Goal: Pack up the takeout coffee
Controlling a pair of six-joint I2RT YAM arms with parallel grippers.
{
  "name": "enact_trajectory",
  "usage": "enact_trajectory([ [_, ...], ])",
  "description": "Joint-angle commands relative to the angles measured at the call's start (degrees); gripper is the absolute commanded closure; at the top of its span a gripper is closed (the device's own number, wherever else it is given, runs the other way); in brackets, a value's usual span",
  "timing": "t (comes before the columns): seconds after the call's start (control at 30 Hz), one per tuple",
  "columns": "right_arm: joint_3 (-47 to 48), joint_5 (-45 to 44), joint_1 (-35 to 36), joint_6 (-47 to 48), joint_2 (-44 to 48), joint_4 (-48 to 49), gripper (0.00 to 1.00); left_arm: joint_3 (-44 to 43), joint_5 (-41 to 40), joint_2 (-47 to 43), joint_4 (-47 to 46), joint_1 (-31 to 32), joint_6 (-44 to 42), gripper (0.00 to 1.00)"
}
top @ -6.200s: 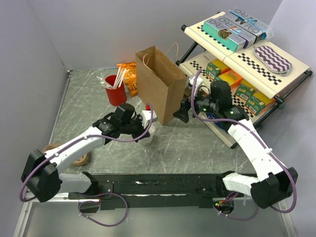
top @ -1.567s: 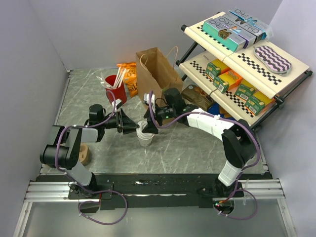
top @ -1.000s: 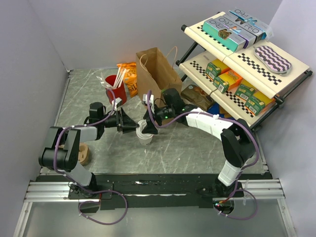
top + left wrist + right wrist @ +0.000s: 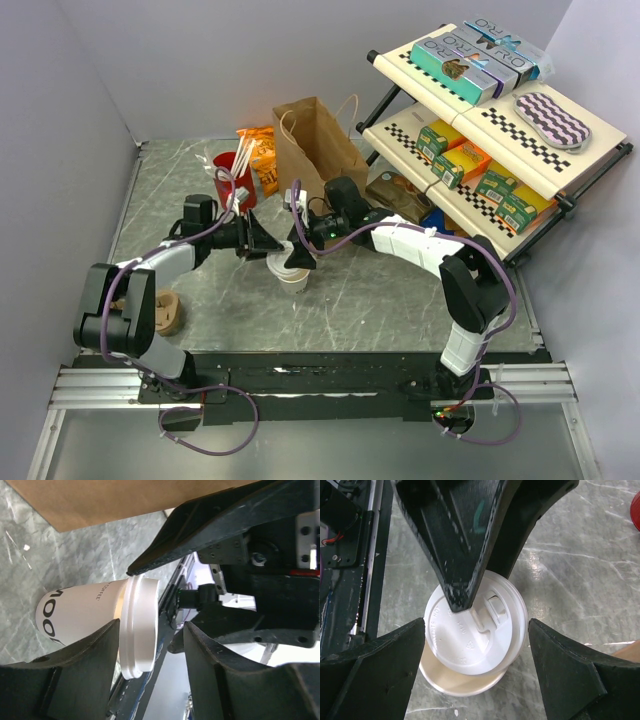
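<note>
Left: left gripper [image 4: 266,243], jaws partly apart and holding nothing, reaching in sideways with one finger [image 4: 452,555] above the lid [image 4: 140,625] and the other beside the cup wall.

Centre: takeout coffee [image 4: 293,278], upright on the table [image 4: 390,290], just in front of the brown paper bag [image 4: 315,160] and not yet inside. Lid apparently skewed, to judge by a tan crescent exposed under its near edge in the right wrist view.

Directly above: right gripper [image 4: 476,627], jaws wide, fingers touching the lid on both sides, holding it between them.

Right: shelf rack [image 4: 490,110], not involved.

Step in hand, as judged: settling the lid and taking hold of the cup ahead of packing.

Next move: shift the right jaws' hold to the cup below the lid rim and draw the left finger clear. Then lift level, carry over the bag mouth and lower inside without squeezing or tilting.
</note>
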State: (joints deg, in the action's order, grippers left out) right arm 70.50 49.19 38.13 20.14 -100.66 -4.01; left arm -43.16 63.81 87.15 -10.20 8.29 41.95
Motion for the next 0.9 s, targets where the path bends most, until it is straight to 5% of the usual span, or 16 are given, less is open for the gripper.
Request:
enact_trajectory([
  [0.0, 2.71, 1.09, 0.54, -0.19, -0.50, 0.41, 0.11, -3.25, -3.25, -1.72, 6.14, 1.98, -5.91, 0.41],
  [0.87, 2.80, 0.29, 0.72, 0.34, 0.12, -1.61, 0.11, -7.55, -8.88, -4.89, 12.92, 7.43, -13.91, 0.41],
])
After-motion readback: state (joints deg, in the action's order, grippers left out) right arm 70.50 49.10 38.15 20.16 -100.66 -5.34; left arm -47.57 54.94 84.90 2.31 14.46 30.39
